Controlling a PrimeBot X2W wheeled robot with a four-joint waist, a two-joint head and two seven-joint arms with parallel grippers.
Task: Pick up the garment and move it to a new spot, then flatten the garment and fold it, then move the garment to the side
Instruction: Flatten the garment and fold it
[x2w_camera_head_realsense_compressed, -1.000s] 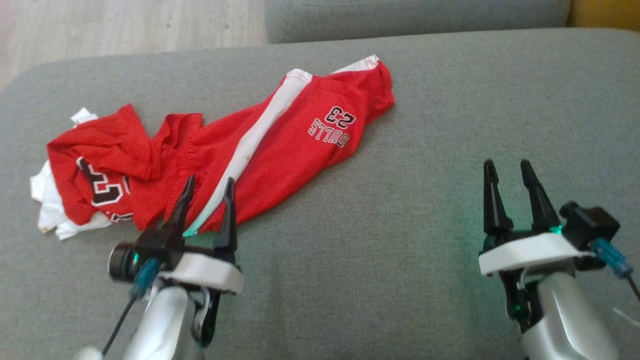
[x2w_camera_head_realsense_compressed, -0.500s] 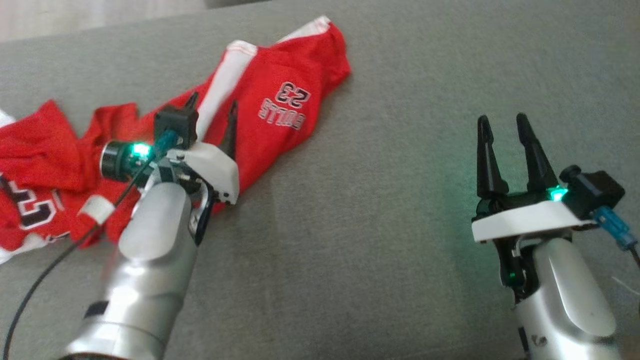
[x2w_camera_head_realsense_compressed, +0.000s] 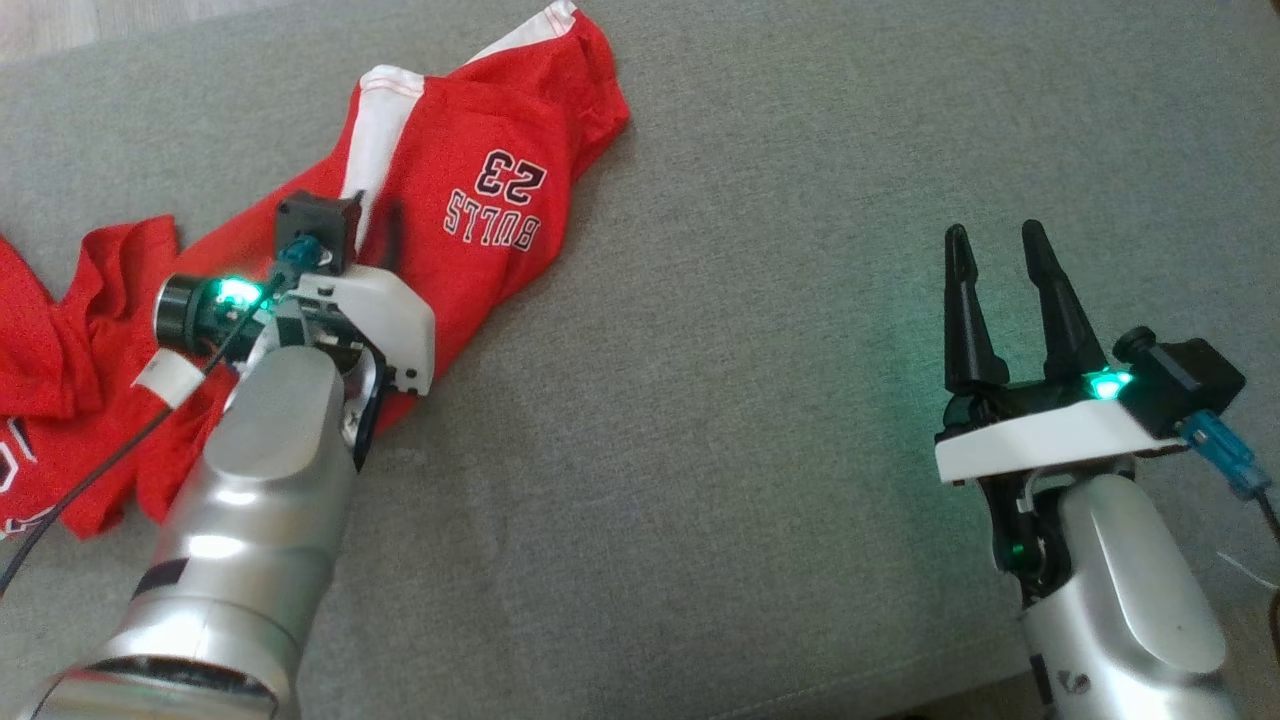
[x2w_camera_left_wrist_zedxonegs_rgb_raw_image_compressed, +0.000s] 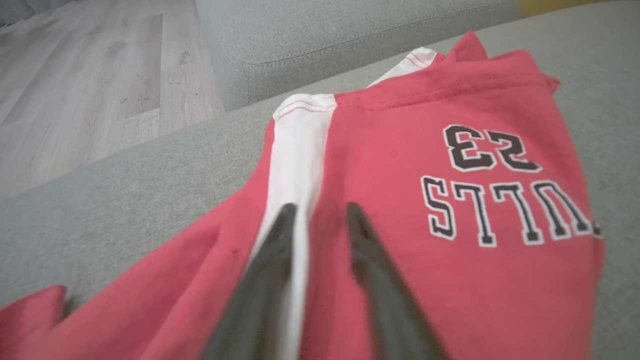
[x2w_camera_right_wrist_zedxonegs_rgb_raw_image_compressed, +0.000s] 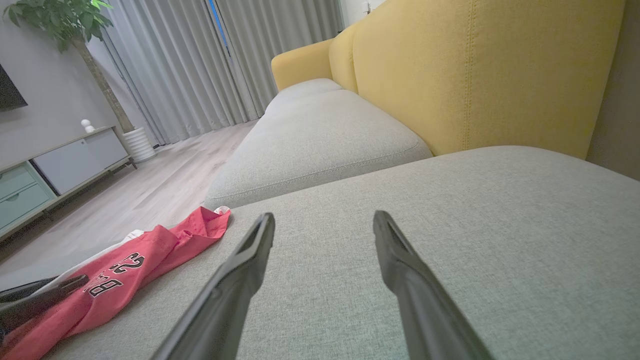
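The left jaws sit on the garment (x2w_camera_head_realsense_compressed: 560, 130). Their two dark fingers (x2w_camera_left_wrist_zedxonegs_rgb_raw_image_compressed: 272, 270) stand fairly near one another, with the white stripe (x2w_camera_left_wrist_zedxonegs_rgb_raw_image_compressed: 297, 150) running up between them. A gap shows between the tips, and from where I stand I cannot tell whether they have pinched any cloth or merely rest on it. The right jaws are spread wide and grip nothing. Their fingers (x2w_camera_head_realsense_compressed: 968, 330) point up over bare grey sofa cushion (x2w_camera_head_realsense_compressed: 750, 450), well apart from the cloth.

The garment is a red piece with black-and-white lettering (x2w_camera_left_wrist_zedxonegs_rgb_raw_image_compressed: 500, 200), lying rumpled and slanting across the left part of the cushion. Its hemmed end lies toward the far edge, and the rest trails back to the left in folds past the left forearm (x2w_camera_head_realsense_compressed: 260, 470). Beyond the cushion there is wooden floor (x2w_camera_left_wrist_zedxonegs_rgb_raw_image_compressed: 75, 100), and a yellow backrest (x2w_camera_right_wrist_zedxonegs_rgb_raw_image_compressed: 475, 75) rises off to the right.

I'd judge this to be the very first step, picking the thing up to move it. Nothing is flattened or folded. The next move, I think, calls for a firm bite at the stripe, taking enough cloth that it does not slip out. Then comes a lift high enough to bring the trailing end off the cushion, and a carry toward the open stretch in front of the right arm. The right jaws look free to take a second corner, which would help spread it.
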